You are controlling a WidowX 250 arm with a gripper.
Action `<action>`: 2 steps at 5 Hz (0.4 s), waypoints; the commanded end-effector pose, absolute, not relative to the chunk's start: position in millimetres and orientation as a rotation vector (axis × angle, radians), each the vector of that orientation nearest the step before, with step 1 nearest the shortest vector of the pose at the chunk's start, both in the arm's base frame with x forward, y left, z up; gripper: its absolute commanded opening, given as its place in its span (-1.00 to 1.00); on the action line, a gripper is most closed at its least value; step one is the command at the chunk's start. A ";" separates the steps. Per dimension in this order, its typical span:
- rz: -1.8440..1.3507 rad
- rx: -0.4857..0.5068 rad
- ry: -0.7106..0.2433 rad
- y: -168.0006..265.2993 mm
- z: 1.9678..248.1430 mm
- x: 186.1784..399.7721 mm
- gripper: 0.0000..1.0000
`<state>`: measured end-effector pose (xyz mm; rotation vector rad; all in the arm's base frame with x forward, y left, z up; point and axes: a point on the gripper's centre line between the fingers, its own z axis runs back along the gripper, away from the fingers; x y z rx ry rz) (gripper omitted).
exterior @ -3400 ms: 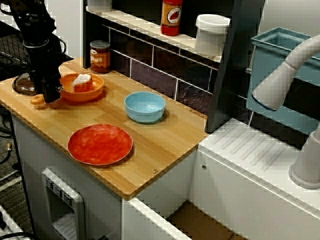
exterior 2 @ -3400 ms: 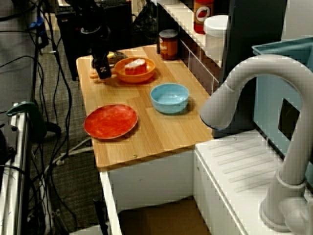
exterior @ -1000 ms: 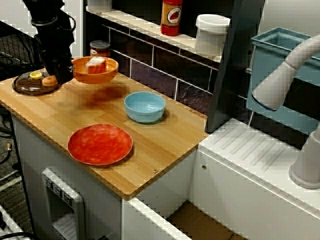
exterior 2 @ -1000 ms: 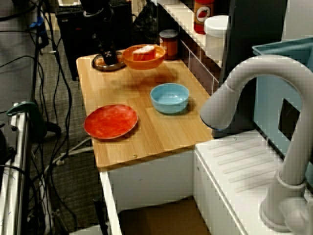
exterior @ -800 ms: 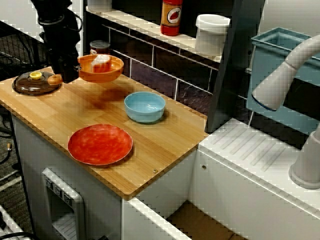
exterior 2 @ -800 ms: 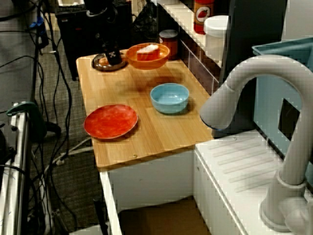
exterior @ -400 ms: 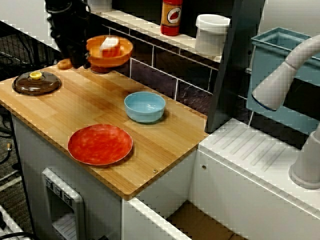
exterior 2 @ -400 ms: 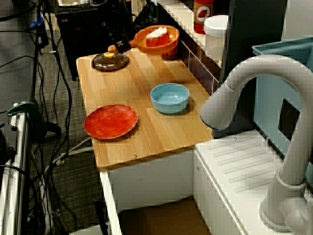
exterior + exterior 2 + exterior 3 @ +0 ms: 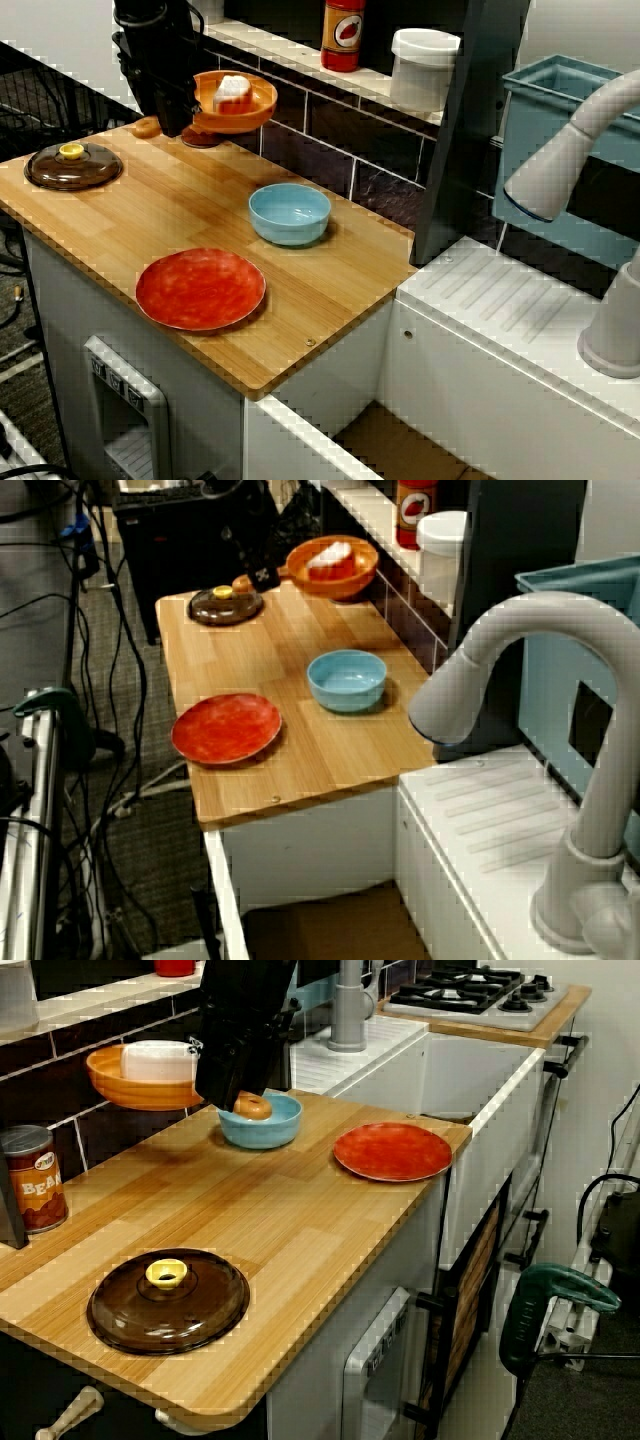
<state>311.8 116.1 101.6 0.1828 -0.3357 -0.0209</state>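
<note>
The orange bowl (image 9: 243, 116), a white block (image 9: 232, 87) in it, hangs clear of the surface (image 9: 180, 210) at about 11 o'clock from the blue bowl (image 9: 290, 213), its handle clenched in the gripper (image 9: 178, 118), so it is lifted but not yet set down anywhere.

soft, even indoor light falls from above, warm on the pale wooden surface (image 9: 180, 200). the round light-blue bowl (image 9: 289, 213) and flat red plate (image 9: 200, 289) cast only faint shadows. the black gripper (image 9: 188, 112) holding the orange plastic bowl (image 9: 240, 103) is a near-featureless dark mass, fingers indistinct. outlines look jagged and pixelated; the grey curved tap (image 9: 520, 630) in the view over the sink is soft.
</note>
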 end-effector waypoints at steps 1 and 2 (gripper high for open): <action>-0.008 0.227 -0.362 113.4 100.5 303.8 -1.00; -0.021 0.224 -0.370 106.5 100.5 296.2 -1.00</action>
